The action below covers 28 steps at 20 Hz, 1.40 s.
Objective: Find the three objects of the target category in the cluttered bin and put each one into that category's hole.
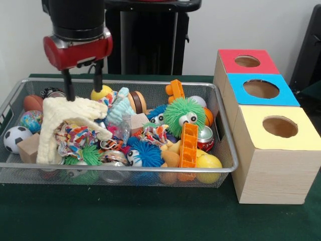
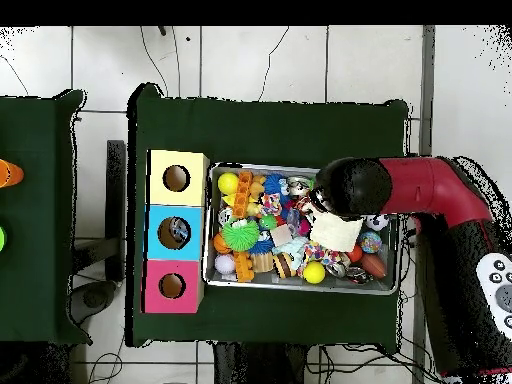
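The wire mesh bin is full of toys and stands left of three wooden boxes. The blue-topped box's hole lies between the red-topped and yellow-topped boxes. My gripper hangs open over the bin's near left part. Its fingertips are just above a cream cloth draped over the toys, with nothing between them. In the overhead view the arm's head hides the gripper; the cloth, the bin and the blue box's hole show.
The bin holds a green fuzzy ball with eyes, a blue fuzzy ball, an orange block, a yellow ball, a soccer ball, a globe ball and a wooden block.
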{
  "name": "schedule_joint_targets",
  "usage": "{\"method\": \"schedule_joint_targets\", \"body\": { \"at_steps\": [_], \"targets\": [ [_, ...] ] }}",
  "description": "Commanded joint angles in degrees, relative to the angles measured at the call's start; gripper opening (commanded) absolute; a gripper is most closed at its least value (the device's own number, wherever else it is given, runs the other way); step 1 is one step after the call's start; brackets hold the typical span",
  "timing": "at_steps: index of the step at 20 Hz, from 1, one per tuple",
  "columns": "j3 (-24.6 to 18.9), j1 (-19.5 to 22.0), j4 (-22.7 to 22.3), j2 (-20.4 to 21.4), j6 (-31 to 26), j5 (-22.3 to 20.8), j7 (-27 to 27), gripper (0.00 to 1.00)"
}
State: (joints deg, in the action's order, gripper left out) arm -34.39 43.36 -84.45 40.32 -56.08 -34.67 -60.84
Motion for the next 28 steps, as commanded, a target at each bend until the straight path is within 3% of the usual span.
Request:
{"method": "schedule_joint_targets", "body": {
  "at_steps": [1,8,12,22,28],
  "targets": [
    [-2.57,-3.31,-3.75,0.56,-6.28,4.6,2.6,1.0],
    [2.15,-7.1,-3.21,-3.41,0.09,1.5,-2.87,1.0],
    [3.99,-7.41,-4.04,-4.64,2.7,-0.3,-3.42,1.0],
    [9.53,-10.01,-3.3,-4.12,1.93,-4.54,-5.22,1.0],
    [11.42,-11.1,-2.92,-3.57,1.94,-4.79,-6.07,1.0]
  ]
}}
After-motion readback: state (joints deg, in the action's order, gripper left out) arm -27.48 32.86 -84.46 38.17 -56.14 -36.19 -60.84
